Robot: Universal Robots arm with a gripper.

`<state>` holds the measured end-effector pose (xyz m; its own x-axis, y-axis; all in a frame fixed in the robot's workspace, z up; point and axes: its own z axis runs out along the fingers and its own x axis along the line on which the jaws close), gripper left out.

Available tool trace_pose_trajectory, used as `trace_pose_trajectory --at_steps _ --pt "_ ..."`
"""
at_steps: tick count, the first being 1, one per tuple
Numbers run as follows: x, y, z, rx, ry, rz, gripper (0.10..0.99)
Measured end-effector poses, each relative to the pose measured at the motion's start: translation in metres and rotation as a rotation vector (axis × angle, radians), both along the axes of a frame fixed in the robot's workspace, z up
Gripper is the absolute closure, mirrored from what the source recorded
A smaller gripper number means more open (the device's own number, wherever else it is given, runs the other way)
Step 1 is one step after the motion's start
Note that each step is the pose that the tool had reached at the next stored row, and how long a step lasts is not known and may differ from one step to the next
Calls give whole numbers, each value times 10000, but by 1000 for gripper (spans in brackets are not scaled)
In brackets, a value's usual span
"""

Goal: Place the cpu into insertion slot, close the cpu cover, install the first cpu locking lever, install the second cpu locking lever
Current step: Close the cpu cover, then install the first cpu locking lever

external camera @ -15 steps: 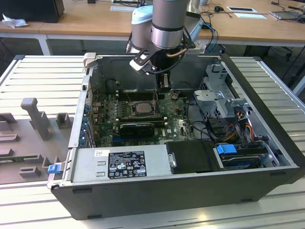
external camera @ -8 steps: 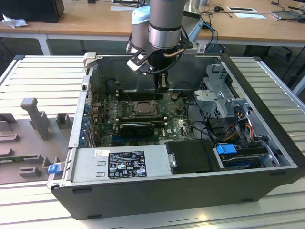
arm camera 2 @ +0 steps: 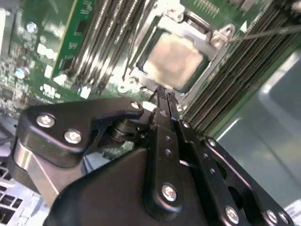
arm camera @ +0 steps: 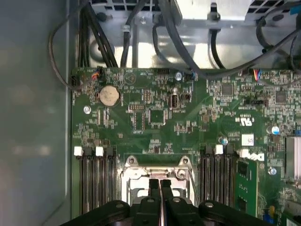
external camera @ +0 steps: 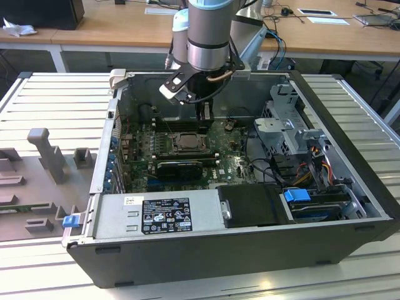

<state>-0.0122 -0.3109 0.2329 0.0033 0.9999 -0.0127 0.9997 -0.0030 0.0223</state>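
Hovering with fingers [arm camera: 154, 187] pinched together, nothing seen between them, the gripper [external camera: 204, 116] hangs at the one-o'clock edge of the insertion slot [external camera: 167, 144] in the exterior view. The cpu [arm camera 2: 171, 61] sits inside, framed by the cpu cover [arm camera 2: 188, 29], just beyond its tips.

Exterior view: I note bright, even overhead room light. Soft shadow inside computer case [external camera: 350, 206], deepest beneath arm [external camera: 206, 37]. Pale sheen on grooved table [external camera: 56, 94].
Second wrist view: cpu [arm camera 2: 173, 60] face washed out, soft-focused. Gripper [arm camera 2: 162, 93] close to lens, sharp, screw heads glinting. Board smeared toward picture edges.
First wrist view: I find motherboard [arm camera: 188, 117] evenly lit, reasonably crisp. Case wall [arm camera: 33, 117] dim, with hazy reflections.
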Motion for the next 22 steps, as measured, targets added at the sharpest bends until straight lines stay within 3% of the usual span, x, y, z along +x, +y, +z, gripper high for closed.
trace_pose_trajectory --at_steps 2,6,14,22 --pt "-134 0 -5 1 -1 1 937" --pt "-245 0 -7 1 -1 -1 937" --pt "-269 0 -6 0 0 1 937" --pt "-269 0 127 -2 0 -3 937"
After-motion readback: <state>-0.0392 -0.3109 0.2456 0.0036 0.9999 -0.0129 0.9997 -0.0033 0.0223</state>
